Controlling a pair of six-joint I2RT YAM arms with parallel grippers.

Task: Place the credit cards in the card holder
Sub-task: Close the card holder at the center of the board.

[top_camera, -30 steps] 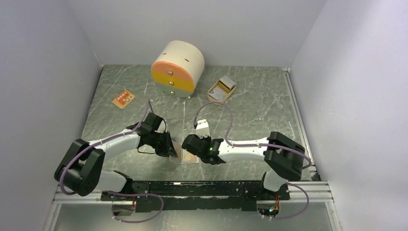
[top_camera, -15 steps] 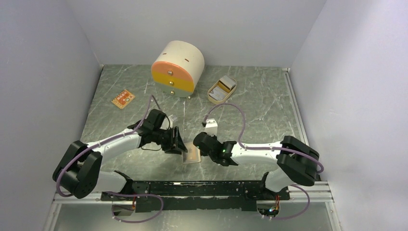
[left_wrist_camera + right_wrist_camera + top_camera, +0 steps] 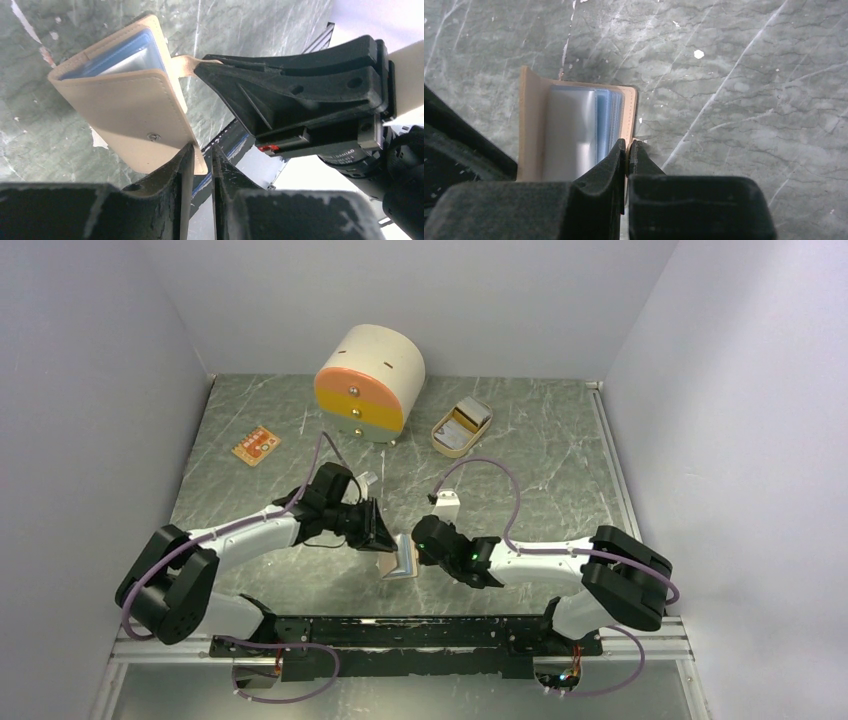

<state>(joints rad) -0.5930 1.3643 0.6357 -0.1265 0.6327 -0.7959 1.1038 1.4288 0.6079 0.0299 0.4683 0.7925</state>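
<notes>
The tan card holder [image 3: 402, 562] stands half open near the table's front edge. Its cover with a snap stud [image 3: 132, 125] leans over clear sleeves showing a light blue card [image 3: 112, 52]. My right gripper [image 3: 418, 540] is shut on the holder's snap tab [image 3: 184, 64]; its wrist view [image 3: 628, 142] shows the sleeves [image 3: 569, 130]. My left gripper [image 3: 378, 530] is just left of the holder. In its own view, the left gripper [image 3: 203, 147] has its jaws a narrow gap apart, and the cover's lower corner rests at one fingertip [image 3: 187, 152]. An orange card [image 3: 256, 445] lies far left.
A round cream drawer box with an orange-yellow front [image 3: 368, 380] stands at the back. A beige oval tray [image 3: 480, 425] holding cards sits to its right. The black base rail [image 3: 400, 632] runs just in front of the holder.
The left gripper has shifted right. The holder, lying flat open a second ago, now has its cover raised and folding over. The left gripper's fingers have opened slightly.
</notes>
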